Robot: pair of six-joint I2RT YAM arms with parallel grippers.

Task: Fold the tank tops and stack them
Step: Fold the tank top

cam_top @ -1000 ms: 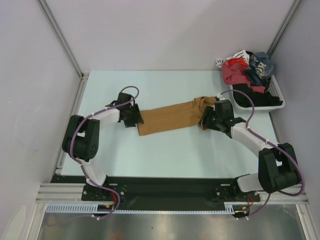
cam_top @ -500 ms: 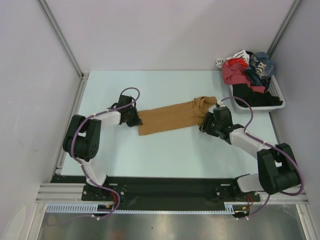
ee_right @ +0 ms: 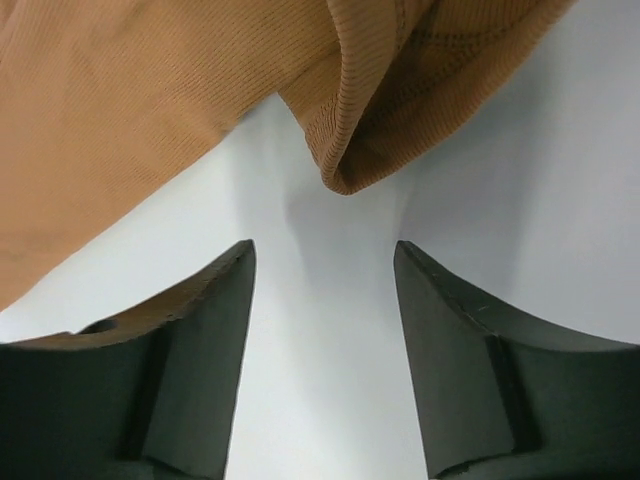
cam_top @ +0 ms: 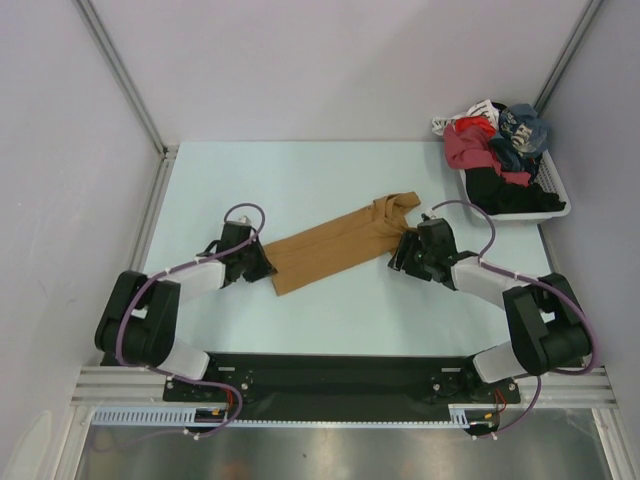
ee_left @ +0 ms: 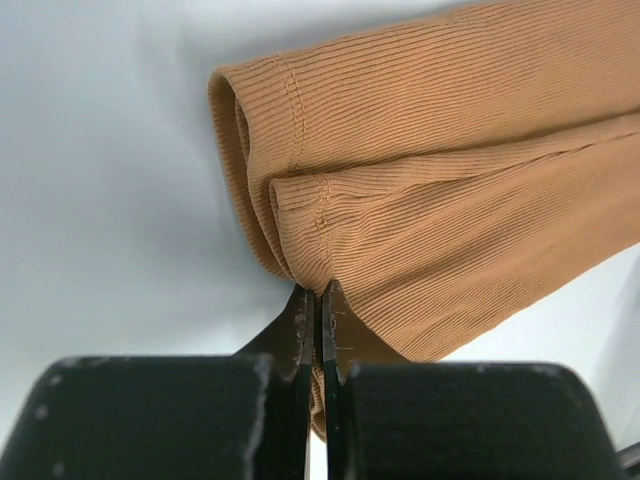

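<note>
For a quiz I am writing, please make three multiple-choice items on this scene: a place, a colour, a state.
1. Where is the basket? A. far right of the table B. near left corner C. its middle
2. The tank top has which colour? A. slate-blue B. tan-brown C. white
3. The right gripper is: A. shut on the top B. open, empty C. out of view
Answers: 1 A: it sits at the far right edge. 2 B: the cloth is tan-brown. 3 B: its fingers stand apart, gripping nothing.
</note>
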